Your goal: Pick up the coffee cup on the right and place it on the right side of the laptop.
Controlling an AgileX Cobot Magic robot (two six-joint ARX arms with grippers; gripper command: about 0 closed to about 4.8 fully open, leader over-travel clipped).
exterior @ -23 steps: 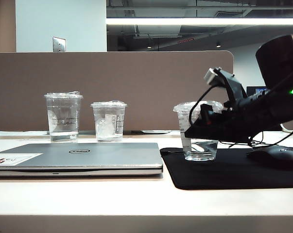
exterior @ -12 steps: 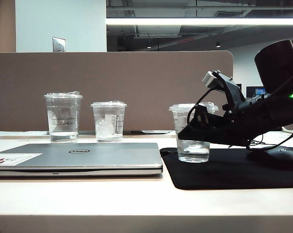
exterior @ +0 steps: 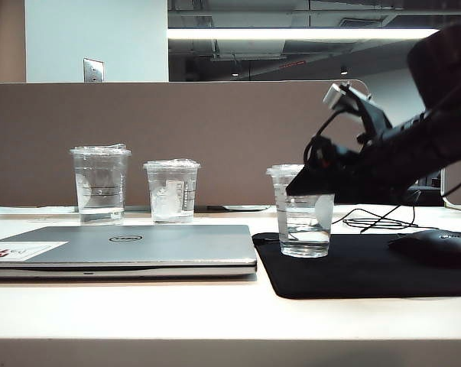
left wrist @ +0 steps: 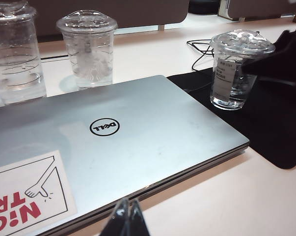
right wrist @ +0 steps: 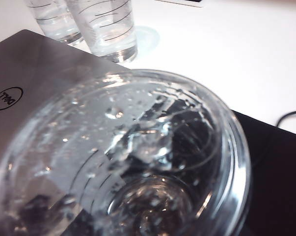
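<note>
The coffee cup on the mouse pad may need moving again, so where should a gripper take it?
Grip the coffee cup across its plain tapered wall, below the lid, coming level from the right, where the open right gripper hangs. The laptop blocks its left, and the domed lid offers no hold. The left gripper is shut.

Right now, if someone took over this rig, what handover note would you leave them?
Right gripper: open, tilted up against the upper part of the coffee cup, not gripping it.
Left gripper: shut, idle above the table's near edge, in front of the laptop.
Cup: upright on the black mouse pad, just right of the closed laptop.
Done: the placement looks complete.
Left: back the right arm away without tipping the cup.
</note>
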